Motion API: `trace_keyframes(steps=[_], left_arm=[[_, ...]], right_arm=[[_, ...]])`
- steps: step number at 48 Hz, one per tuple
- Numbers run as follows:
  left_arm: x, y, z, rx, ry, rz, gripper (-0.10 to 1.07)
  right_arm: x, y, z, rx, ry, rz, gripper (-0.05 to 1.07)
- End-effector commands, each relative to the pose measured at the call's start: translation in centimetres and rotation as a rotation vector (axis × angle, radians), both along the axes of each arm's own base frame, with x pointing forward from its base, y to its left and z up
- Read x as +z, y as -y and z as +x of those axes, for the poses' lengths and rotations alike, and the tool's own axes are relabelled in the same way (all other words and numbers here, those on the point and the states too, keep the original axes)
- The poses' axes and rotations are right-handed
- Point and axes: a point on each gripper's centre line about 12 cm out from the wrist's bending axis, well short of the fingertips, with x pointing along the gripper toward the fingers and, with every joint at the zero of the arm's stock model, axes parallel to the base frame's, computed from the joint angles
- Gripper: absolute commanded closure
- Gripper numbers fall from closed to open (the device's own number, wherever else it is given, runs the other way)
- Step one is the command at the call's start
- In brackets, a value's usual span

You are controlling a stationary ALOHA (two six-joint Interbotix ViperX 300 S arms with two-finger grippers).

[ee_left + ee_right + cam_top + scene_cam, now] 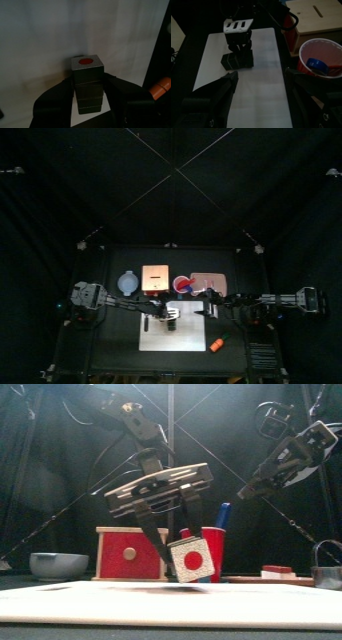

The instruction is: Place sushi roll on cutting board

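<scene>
The sushi roll (191,560) hangs above the cutting board (171,606), cup (322,56) to its right.

black jointed arms, pale bracket on left end effector (177,517) (cables trailing)

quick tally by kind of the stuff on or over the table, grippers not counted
sushi roll: 1
cutting board: 1
wooden box: 1
red cup: 1
grey bowl: 1
orange piece: 1
pink tray: 1
red-and-white piece: 1
total: at least 8
</scene>
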Motion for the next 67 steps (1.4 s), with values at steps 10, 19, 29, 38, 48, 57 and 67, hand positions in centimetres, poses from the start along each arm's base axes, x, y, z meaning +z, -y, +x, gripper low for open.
trace_keyframes(steps=[10,19,29,38,48,57,67], left_arm=[[1.6,-0.3,0.9,0.021,0.054,-0.033,0.45],[1.3,-0.5,1.0,-0.025,0.085,-0.013,0.42],[0.9,-0.3,0.8,-0.029,0.075,-0.026,0.35],[0.8,-0.3,0.4,-0.025,0.067,-0.028,0.24],[0.8,-0.3,0.3,-0.026,0.062,-0.029,0.14],[0.7,-0.2,0.1,-0.020,0.053,-0.039,0.10],[1.3,-0.2,-0.1,-0.022,0.062,-0.038,0.10]], right_arm=[[0.5,0.0,-0.2,-0.002,0.021,-0.003,-0.01],[0.6,0.0,-0.3,-0.001,0.025,-0.005,-0.01],[0.5,0.0,-0.3,-0.001,0.025,-0.003,-0.01],[0.5,0.1,-0.3,-0.006,0.025,-0.002,-0.01],[0.5,0.3,-0.4,-0.017,0.023,-0.001,-0.01],[0.4,0.3,-0.4,-0.017,0.022,0.001,-0.01],[0.1,0.3,-0.6,-0.018,0.015,0.005,-0.01]])
